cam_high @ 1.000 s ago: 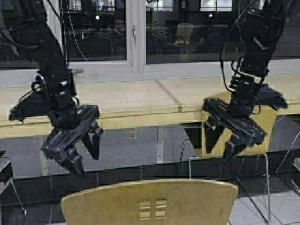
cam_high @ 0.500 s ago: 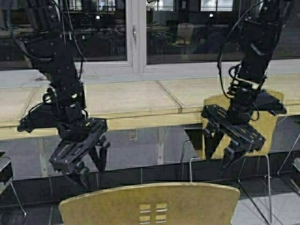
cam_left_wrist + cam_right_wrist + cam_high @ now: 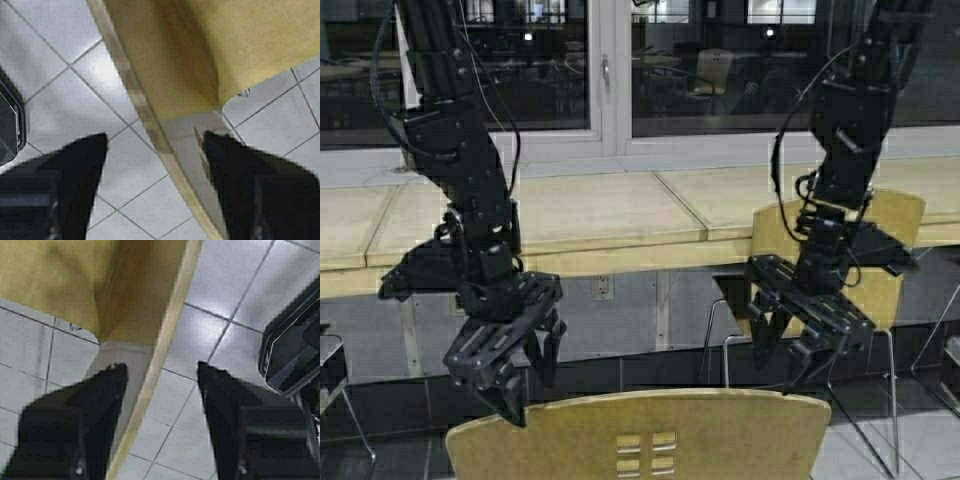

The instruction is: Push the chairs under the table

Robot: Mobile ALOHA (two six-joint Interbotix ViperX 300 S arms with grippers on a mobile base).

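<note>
Both hands have dropped — your left hand (image 3: 525, 375) and right hand (image 3: 795, 350), fingers spread, now straddle the near chair (image 3: 640, 435) backrest's top edge, well short of the surface (image 3: 590, 215). You're set to grip and push.

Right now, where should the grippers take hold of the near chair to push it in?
Probably the top rim of the near chair backrest, from above. The thin curved edge fits between open fingers, and the left gripper and right gripper already hang over its two ends.
</note>
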